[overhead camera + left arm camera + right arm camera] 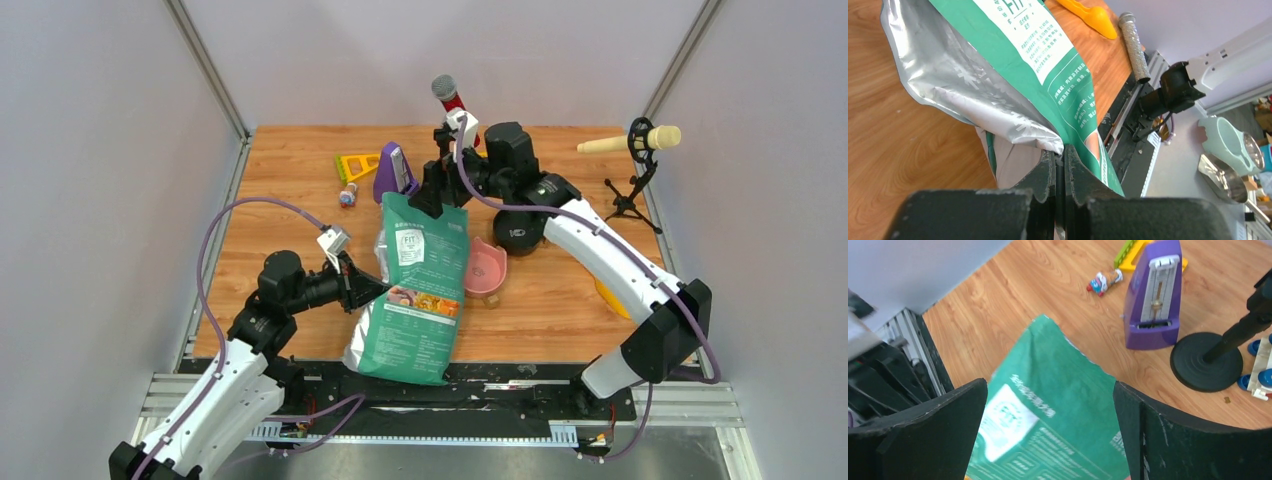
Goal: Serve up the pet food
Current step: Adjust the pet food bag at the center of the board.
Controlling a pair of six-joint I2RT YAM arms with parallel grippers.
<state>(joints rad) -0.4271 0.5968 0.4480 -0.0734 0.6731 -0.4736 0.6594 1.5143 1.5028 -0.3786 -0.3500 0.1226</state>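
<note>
Kibble is nowhere in view; by my judgement it is inside the teal bag (415, 290), whose mouth I cannot tell to be open or sealed. The bag's long axis runs from its base at the table's front edge up and away to its top edge, which lies directly under the right gripper (432, 197). The left gripper's jaws are pressed together on the silver side fold about halfway up the bag. The right gripper is spread wide and holds nothing. In its wrist view the bag's top corner shows between and beneath its fingers, seemingly touching neither. So the right arm is nearer the top, and a descent and pinch there looks like the coming move.

A pink bowl (487, 270) stands just past the bag from the left gripper. A purple metronome (1153, 295) and a microphone stand's base (1205, 360) sit close ahead of the right gripper and could crowd it. A yellow scoop (1090, 15) lies well beyond the bag from the left gripper.
</note>
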